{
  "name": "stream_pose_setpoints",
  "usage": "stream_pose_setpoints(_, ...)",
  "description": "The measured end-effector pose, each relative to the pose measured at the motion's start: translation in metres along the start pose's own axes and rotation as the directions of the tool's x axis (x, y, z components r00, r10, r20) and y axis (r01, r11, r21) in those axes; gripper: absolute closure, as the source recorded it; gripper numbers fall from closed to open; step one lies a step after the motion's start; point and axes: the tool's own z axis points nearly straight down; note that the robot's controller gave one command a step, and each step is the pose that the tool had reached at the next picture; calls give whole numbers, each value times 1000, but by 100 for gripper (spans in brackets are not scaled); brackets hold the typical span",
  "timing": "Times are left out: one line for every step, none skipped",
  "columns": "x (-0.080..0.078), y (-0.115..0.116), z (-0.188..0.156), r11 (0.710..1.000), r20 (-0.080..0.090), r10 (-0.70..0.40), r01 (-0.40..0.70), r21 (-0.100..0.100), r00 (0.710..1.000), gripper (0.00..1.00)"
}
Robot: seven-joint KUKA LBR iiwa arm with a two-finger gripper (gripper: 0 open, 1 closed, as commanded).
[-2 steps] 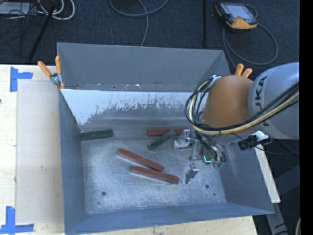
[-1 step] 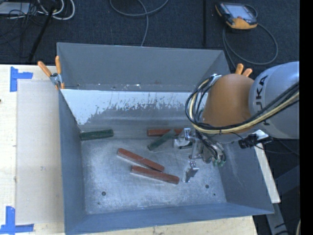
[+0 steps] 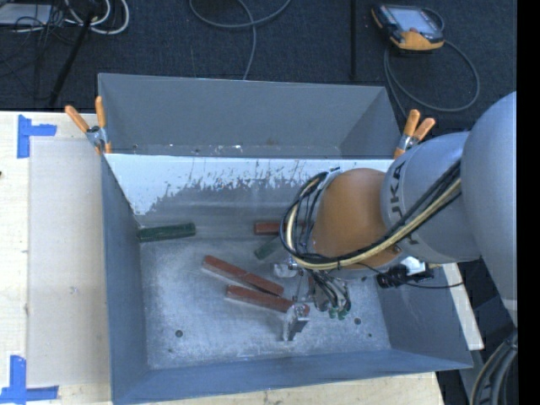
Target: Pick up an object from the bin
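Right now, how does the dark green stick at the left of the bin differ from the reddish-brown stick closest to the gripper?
Colour: the green stick is dark green, the brown stick reddish-brown.
Pose: the green stick lies almost level; the brown stick slants down to the right.
Place: the green stick lies alone at the left; the brown stick's right end is by the gripper.
Both are slim straight bars lying flat.
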Motion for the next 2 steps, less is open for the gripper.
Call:
stream_pose_setpoints(1,0,-54,998,-1,58,-58,-2,998,0)
stream_pose_setpoints(2,28,-32,984,-7,175,-175,0,984,0)
